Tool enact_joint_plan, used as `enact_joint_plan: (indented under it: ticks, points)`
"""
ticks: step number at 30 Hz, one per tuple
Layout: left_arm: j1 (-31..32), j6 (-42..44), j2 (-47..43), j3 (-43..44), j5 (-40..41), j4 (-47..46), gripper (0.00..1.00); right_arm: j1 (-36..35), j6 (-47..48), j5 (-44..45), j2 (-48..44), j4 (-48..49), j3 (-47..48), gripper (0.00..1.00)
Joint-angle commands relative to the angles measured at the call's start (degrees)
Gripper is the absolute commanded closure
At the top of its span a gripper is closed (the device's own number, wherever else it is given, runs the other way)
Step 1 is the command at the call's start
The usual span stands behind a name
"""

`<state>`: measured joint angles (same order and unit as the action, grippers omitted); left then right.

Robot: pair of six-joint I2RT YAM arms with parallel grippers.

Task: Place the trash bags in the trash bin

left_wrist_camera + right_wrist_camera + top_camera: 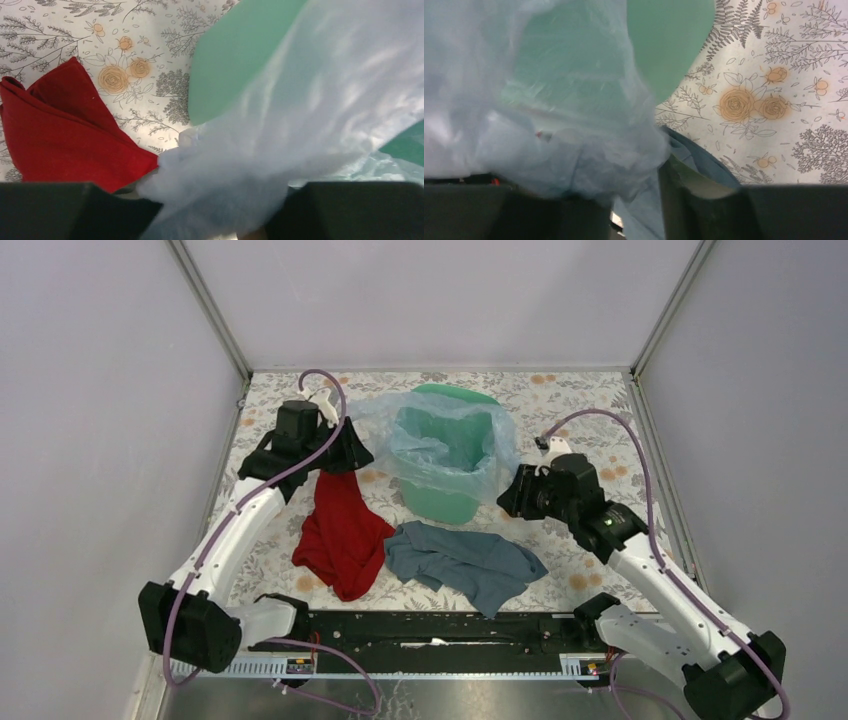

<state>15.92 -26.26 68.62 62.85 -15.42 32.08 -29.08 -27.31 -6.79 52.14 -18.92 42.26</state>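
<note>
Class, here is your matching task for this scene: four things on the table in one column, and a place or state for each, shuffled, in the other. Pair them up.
1. trash bag
2. trash bin
3. red cloth
4. grey-blue cloth

A. stands upright, mint green
B. lies in front of the bin, on its near side
C. translucent, draped over the bin's rim
D. lies to the bin's left

Pairs: 1-C, 2-A, 3-D, 4-B

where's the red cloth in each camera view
Top external: red cloth left of centre, near-left of the trash bin.
Left wrist: red cloth lower left, trash bin upper middle.
Right wrist: not in it.
Shared landmark: the trash bin, in all three.
</note>
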Motion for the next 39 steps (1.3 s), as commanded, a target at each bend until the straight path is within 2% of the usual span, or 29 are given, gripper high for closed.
enact_joint_plan:
  ticks: [1, 5, 9, 12, 13, 16, 19, 21, 24, 31, 35, 37, 39]
  points:
    - [-0.28, 2.21, -6.51, -0.93, 1.43, -3.67, 0.53, 0.04, 6.20, -1.57, -4.55, -5.92, 6.47, 0.46]
    - [-0.32, 3.99, -11.83, -1.32, 2.26, 1.98, 0.31, 0.03, 7.21, -3.26, -8.97, -11.79, 9.42, 0.20]
    - [-0.28, 4.21, -16.97, -0.01, 1.93, 5.15, 0.13, 0.02, 10.51, -3.78, -8.06, -16.74, 16.50, 0.07]
    - [-0.28, 5.41, -19.45, 3.33, 5.73, 7.27, 0.02, 0.02, 13.50, -2.02, -5.17, -18.90, 23.81, 0.01]
    - [-0.28, 6.26, -19.66, 5.02, 7.55, 7.64, 0.01, 0.06, 14.59, -0.13, -3.81, -19.48, 27.24, 0.00]
    - [-0.28, 8.27, -16.57, 10.52, 10.98, 7.39, 0.01, 0.01, 17.22, 2.67, 1.91, -20.20, 34.31, 0.00]
    - [-0.28, 9.15, -10.56, 15.58, 10.34, 4.88, 0.01, 0.04, 18.84, 4.79, 8.30, -20.37, 39.93, 0.01]
    - [-0.34, 8.93, -5.36, 18.21, 9.35, 3.95, 0.01, 0.07, 19.27, 6.16, 11.45, -18.97, 41.86, 0.06]
    - [-0.45, 8.19, 0.76, 21.69, 4.50, 3.61, 0.01, 0.05, 19.41, 6.27, 14.92, -16.38, 42.84, 0.13]
    - [-0.59, 6.59, 5.11, 22.43, 3.19, -0.61, 0.01, 0.02, 19.10, 9.10, 20.11, -11.06, 42.63, 0.28]
    - [-0.67, 5.28, 7.61, 22.64, 0.77, -2.13, 0.01, 0.00, 18.39, 14.30, 22.32, -9.15, 42.51, 0.31]
    - [-0.72, 4.84, 8.48, 22.40, 0.48, -3.11, 0.04, 0.01, 18.22, 15.79, 23.05, -7.72, 42.07, 0.33]
    - [-0.83, 4.28, 9.26, 22.47, 0.79, -4.13, 0.11, 0.06, 18.21, 16.62, 23.76, -6.03, 41.58, 0.38]
